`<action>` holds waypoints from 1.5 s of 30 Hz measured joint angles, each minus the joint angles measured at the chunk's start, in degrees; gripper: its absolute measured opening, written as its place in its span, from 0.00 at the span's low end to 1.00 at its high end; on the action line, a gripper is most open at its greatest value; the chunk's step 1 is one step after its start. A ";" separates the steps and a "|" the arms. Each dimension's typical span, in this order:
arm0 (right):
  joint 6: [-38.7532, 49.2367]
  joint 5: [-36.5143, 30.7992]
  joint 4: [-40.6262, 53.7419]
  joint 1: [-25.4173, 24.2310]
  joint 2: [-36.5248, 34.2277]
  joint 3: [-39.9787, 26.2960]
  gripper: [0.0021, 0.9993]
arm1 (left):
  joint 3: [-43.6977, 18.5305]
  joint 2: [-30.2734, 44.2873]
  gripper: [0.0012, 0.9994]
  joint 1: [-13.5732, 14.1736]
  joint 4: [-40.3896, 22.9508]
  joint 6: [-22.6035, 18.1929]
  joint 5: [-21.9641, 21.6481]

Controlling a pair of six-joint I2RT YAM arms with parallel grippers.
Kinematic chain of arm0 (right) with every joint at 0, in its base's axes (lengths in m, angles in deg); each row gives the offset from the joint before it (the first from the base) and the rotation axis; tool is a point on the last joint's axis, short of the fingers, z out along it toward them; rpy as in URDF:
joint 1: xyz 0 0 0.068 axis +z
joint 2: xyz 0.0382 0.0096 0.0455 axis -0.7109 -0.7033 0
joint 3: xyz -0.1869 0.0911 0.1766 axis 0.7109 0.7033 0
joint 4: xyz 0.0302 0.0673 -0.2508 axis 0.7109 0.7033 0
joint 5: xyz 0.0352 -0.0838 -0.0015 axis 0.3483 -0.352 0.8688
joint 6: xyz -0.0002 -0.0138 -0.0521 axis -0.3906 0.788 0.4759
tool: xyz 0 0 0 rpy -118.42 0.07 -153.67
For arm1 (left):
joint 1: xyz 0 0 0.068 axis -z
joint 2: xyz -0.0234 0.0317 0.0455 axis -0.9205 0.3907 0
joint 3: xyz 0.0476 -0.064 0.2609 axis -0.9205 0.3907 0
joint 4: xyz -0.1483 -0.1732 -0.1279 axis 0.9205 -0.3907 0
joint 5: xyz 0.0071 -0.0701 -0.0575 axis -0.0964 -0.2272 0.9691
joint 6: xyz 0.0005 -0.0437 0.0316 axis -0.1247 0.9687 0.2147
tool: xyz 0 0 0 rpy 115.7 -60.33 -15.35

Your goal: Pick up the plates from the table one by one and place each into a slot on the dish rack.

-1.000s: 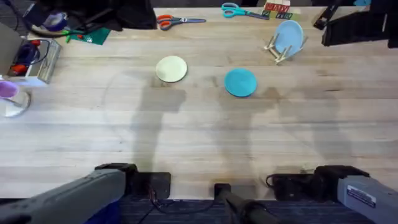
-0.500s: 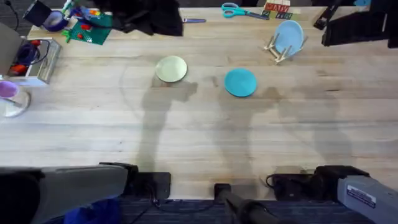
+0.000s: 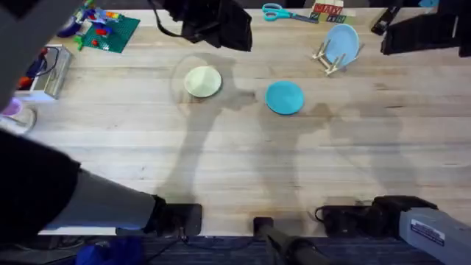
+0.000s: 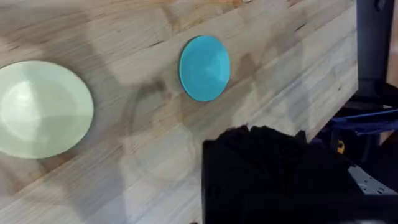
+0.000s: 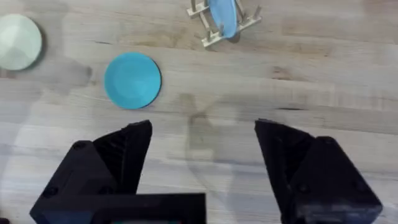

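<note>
— Plates first?
— Pale cream plate (image 3: 202,82) flat on the surface (image 3: 147,147), far half, a little left of centre. Teal plate (image 3: 284,97) flat too, at about 4 o'clock from the cream one, near but apart.
— And a third?
— Lighter blue plate (image 3: 342,41) on edge in the dish rack (image 3: 327,60), upright between the pegs. Rack at roughly 2 o'clock from the teal plate, near the far edge.
— Left side?
— Left arm (image 3: 44,184) raised close under the overhead camera, large and dark, sweeping up from the lower left. Left end effector (image 3: 217,26) at 12 o'clock from the cream plate, above the far edge, touching no plate. Closed. Cream plate and teal plate both in the left wrist view, lying on bare planks.
— Right side?
— Right end effector (image 5: 202,163) spread wide, empty, above bare wood. Teal plate and the rack with its blue plate farther off in the right wrist view. Right arm (image 3: 419,221) raised, its base at the near edge, lower right.
— Anything else around?
— Teal-handled scissors (image 3: 283,12) at 11 o'clock from the rack; green board with small toys (image 3: 107,31) at the far left.
</note>
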 joint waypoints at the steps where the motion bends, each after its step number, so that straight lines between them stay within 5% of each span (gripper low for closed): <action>1: 0.00 0.00 0.00 0.00 0.00 0.00 1.00 | 0.00 0.74 0.04 0.09 0.37 -0.01 0.50; 12: 0.00 0.00 0.00 0.00 0.00 0.00 0.99 | 1.01 6.46 0.04 0.62 6.81 1.37 5.26; 27: 0.00 0.00 0.00 0.00 0.00 -0.02 0.99 | 17.44 6.49 0.04 2.72 26.75 11.72 6.81; 34: 0.00 0.00 0.00 0.00 0.01 -0.02 0.99 | 22.99 6.49 0.04 5.95 34.01 15.58 7.99; 45: 0.00 -0.01 0.02 0.00 0.00 -0.02 1.00 | 24.06 6.63 0.04 6.73 36.80 19.38 8.48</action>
